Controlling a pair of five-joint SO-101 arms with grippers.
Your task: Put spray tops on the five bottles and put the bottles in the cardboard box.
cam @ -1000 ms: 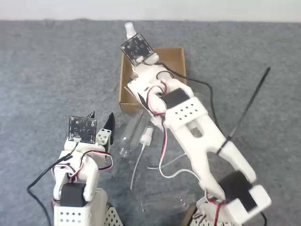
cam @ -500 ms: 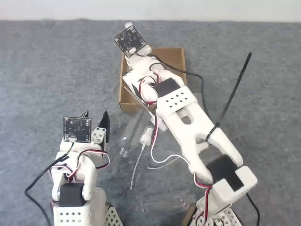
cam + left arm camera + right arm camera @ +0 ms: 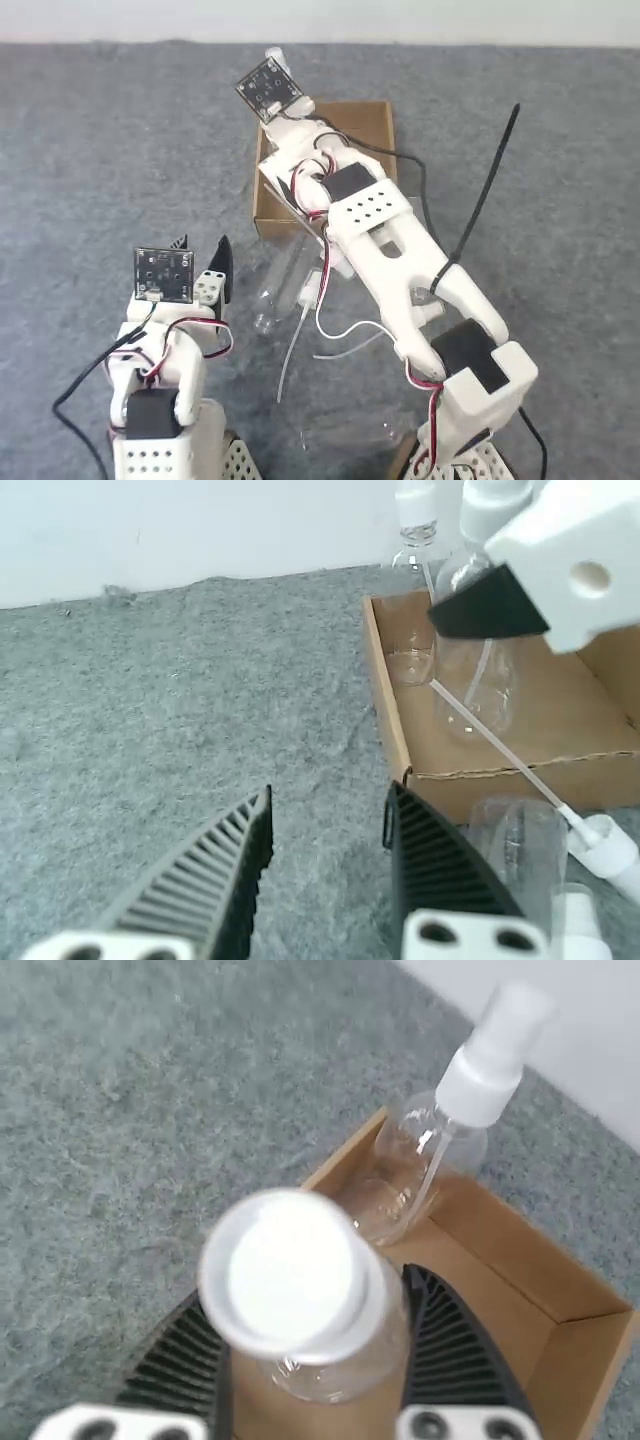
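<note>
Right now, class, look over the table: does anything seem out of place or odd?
Yes. A bottle with no top lies on its side on the carpet outside the cardboard box. A loose spray top lies beside it, its thin tube trailing. Both belong assembled and boxed.

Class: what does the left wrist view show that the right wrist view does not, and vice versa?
Left wrist view adds the open left gripper, a bottle lying on the carpet by the box, and a loose spray top. Right wrist view adds the top face of the cap on the held bottle, between both fingers of the right gripper. Shared: the box, the capped bottle standing in its corner, the held bottle.
</note>
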